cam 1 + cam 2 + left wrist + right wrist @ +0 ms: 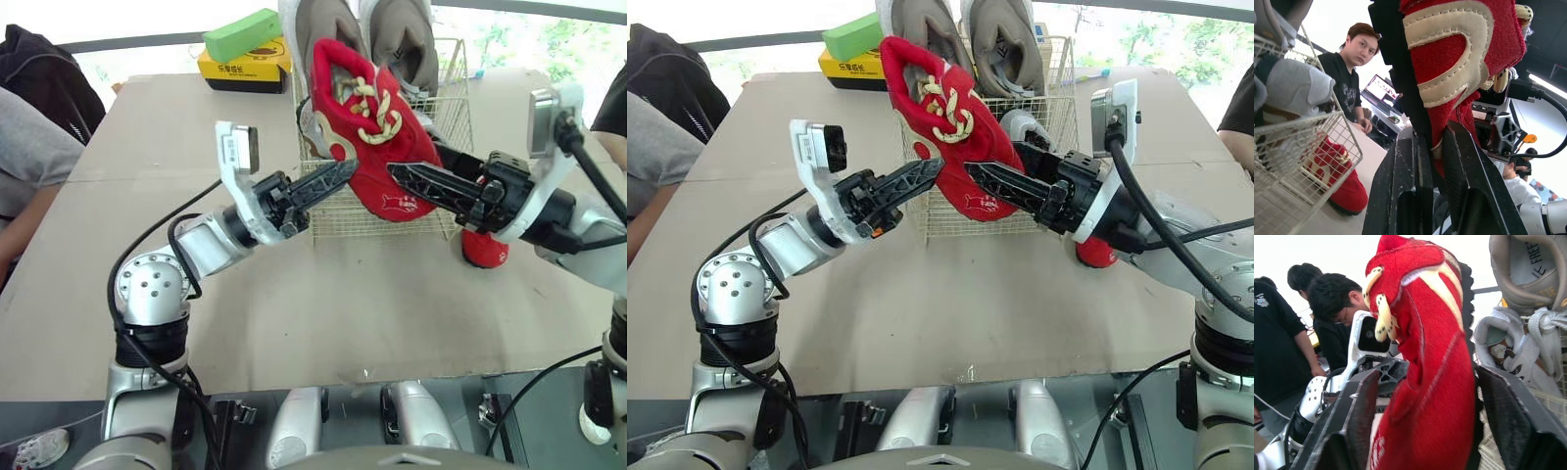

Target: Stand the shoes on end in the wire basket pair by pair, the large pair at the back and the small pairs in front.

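A red shoe (pixel 377 127) with cream laces hangs upright in front of the wire basket (pixel 454 103), held by my left gripper. My left gripper (pixel 348 173) is shut on its side edge; the left wrist view shows the red fabric (pixel 1459 63) pinched between the fingers. From the other side, my right gripper (pixel 400 174) is letting go of the toe end, and its fingers (pixel 1359 416) flank the shoe (pixel 1425 382). Its mate (pixel 485 250) lies on the table beside the basket's right front corner. Two large grey shoes (pixel 328 29) stand at the basket's back, with a small white shoe (pixel 1019 125) in front.
A yellow box (pixel 243 67) with a green box (pixel 240 32) on top sits at the table's far edge, left of the basket. A person in grey (pixel 29 166) sits at the left edge, and another person's arm (pixel 612 122) shows at the right.
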### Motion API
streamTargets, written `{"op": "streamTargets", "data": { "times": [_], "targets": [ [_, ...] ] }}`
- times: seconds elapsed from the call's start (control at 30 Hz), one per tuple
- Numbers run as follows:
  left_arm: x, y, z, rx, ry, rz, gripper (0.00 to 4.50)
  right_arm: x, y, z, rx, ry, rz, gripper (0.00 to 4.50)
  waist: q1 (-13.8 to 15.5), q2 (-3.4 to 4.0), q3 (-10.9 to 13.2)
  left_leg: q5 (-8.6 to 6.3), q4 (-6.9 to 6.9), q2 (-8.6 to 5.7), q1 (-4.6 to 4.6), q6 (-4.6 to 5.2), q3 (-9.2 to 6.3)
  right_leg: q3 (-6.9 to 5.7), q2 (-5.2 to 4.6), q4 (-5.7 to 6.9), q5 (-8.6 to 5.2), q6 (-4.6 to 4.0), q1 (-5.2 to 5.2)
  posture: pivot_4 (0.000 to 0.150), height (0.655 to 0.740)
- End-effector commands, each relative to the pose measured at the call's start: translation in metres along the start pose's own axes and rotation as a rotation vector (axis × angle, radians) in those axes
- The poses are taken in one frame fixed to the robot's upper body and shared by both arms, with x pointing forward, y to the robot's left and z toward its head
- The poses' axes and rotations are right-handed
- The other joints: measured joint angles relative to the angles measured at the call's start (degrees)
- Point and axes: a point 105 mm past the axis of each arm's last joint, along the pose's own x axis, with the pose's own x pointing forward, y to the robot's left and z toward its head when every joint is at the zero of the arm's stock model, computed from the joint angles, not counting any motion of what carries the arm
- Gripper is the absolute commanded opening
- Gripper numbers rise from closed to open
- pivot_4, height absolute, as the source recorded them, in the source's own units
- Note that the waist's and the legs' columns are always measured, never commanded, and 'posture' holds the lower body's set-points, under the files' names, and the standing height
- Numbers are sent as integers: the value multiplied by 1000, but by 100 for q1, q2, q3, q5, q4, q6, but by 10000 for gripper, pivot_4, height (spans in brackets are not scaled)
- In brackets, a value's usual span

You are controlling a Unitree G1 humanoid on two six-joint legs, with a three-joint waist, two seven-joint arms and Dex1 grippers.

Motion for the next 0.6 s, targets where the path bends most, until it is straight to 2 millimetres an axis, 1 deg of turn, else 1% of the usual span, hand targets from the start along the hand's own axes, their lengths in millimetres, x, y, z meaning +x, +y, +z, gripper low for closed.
{"op": "streamTargets", "data": {
  "times": [0.03, 0.1, 0.13, 0.2, 0.3, 0.43, 0.57, 0.6],
  "targets": [
    [-12, 5, 27, 310, 40, -2, 1145, -15, 8, -2, -205, 19, -18, 33833, 5, 2, 0, 0, -2, 0, 0, 0, 1, 0, 0, 0, -1, -1, 0, 1500, 7400],
    [-13, 19, 43, 424, 18, 43, 1145, -26, 8, -12, -213, 24, -31, 33833, 49, 0, -1, 0, -17, -1, 6, 0, 8, 3, 0, -8, -2, -3, 0, 1500, 7400],
    [-13, 23, 47, 476, 24, 49, 1145, -31, 10, -15, -210, 23, -32, 33833, 53, 0, 0, 0, -21, -1, 5, -1, 8, -1, -4, -12, -2, -3, 2, 1500, 7400],
    [-10, 30, 49, 565, 49, 43, 1145, -40, 13, -22, -207, 29, -36, 33833, 57, 0, -1, 0, -20, -4, 4, 0, 21, 9, -11, -17, -1, -1, 2, 1500, 7400],
    [-2, 31, 38, 655, 107, -13, 1145, -52, 15, -31, -213, 48, -48, 33833, 47, -1, -1, 0, -21, -1, 5, 0, 30, 14, -18, -28, 0, 1, 5, 1500, 7400],
    [7, 39, 24, 725, 153, -27, 1145, -64, 9, -37, -225, 66, -112, 33833, 20, -4, 0, 0, -22, 0, 4, 0, 28, 13, -19, -29, 0, 1, 5, 1500, 7400],
    [6, 45, 12, 774, 199, -42, 1145, -69, 7, -39, -238, 76, -147, 33833, -21, -5, 2, 0, -22, 4, 12, 0, 33, 19, -14, -18, 0, 1, 4, 1500, 7400],
    [1, 50, 2, 780, 240, -38, 1145, -74, 4, -38, -247, 76, -181, 33833, -19, -6, 2, 0, -22, 4, 12, 0, 31, 19, -12, -16, 0, 1, 3, 1500, 7400]
  ]
}}
